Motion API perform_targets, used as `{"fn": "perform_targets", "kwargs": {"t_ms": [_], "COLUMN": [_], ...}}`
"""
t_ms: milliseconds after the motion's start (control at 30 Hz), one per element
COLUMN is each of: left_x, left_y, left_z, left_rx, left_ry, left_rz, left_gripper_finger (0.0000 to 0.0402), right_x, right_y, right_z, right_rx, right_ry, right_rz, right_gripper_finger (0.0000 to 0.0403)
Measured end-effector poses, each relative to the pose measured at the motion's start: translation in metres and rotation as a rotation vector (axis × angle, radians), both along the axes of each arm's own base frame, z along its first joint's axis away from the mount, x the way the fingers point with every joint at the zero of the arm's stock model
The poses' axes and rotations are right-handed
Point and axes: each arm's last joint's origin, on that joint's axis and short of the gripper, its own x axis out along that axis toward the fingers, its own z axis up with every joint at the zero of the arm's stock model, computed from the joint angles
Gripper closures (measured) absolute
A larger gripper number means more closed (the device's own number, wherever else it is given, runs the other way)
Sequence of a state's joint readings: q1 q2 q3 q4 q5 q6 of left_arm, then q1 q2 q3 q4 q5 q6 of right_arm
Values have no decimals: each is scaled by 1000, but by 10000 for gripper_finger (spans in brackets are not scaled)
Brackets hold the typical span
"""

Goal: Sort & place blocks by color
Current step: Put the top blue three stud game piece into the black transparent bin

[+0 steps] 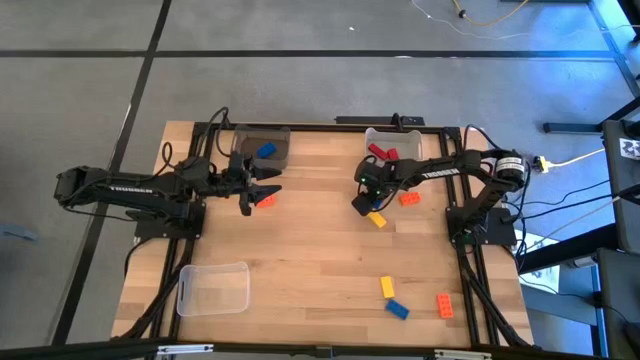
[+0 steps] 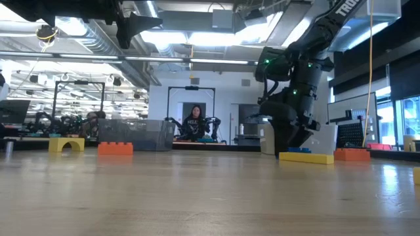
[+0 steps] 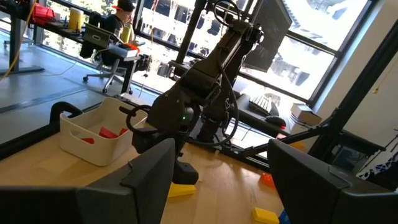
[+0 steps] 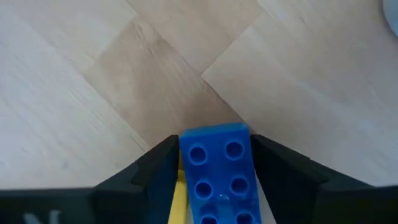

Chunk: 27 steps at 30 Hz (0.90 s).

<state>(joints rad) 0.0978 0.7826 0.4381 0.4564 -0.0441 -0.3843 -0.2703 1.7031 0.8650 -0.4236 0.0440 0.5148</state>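
Right gripper (image 4: 214, 171) clamps one blue block (image 4: 217, 168); left gripper (image 1: 262, 190) gapes; apparently two reds binned.

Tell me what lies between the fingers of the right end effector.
A blue block, with a finger of the right end effector against each side; the edge of a yellow block shows beside it. The right wrist view shows this.

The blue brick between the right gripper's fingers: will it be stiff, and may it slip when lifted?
Probably stiff and light: the blue brick looks like small moulded plastic. Its smooth sides may slip in the right gripper. The yellow brick beside it might lift too.
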Motion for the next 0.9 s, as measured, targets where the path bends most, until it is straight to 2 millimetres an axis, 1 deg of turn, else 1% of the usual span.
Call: {"fn": "perform_targets", "kwargs": {"t_ms": [67, 133, 167, 233, 367, 433, 500, 633, 767, 900], "left_x": [0, 0, 0, 0, 0, 0, 0, 0, 0, 0], "left_y": [0, 0, 0, 0, 0, 0, 0, 0, 0, 0], "left_z": [0, 0, 0, 0, 0, 0, -1, -3, -3, -3], "left_rx": [0, 0, 0, 0, 0, -1, -1, -3, -2, -2], "left_ry": [0, 0, 0, 0, 0, 4, 8, 26, 26, 26], "left_rz": [0, 0, 0, 0, 0, 0, 0, -1, 0, 0], "left_gripper_finger": [154, 154, 154, 154, 154, 154, 154, 154, 154, 154], "right_x": [-1, -2, -3, -7, -16, -21, -29, -48, -63, -69], "right_y": [0, 0, 0, 0, 1, 5, 9, 23, 39, 51], "right_z": [1, 4, 5, 12, 35, 51, 65, 82, 92, 107], "right_rx": [-10, -13, -16, -20, -72, -126, -165, -182, -154, -159], "right_ry": [2, -1, 0, 3, -32, -77, -159, -411, -755, -1122], "right_rz": [-3, -2, 7, 15, 37, 42, 34, -12, -23, 15], "right_gripper_finger": [219, 253, 263, 262, 262, 262, 262, 262, 262, 262]}}
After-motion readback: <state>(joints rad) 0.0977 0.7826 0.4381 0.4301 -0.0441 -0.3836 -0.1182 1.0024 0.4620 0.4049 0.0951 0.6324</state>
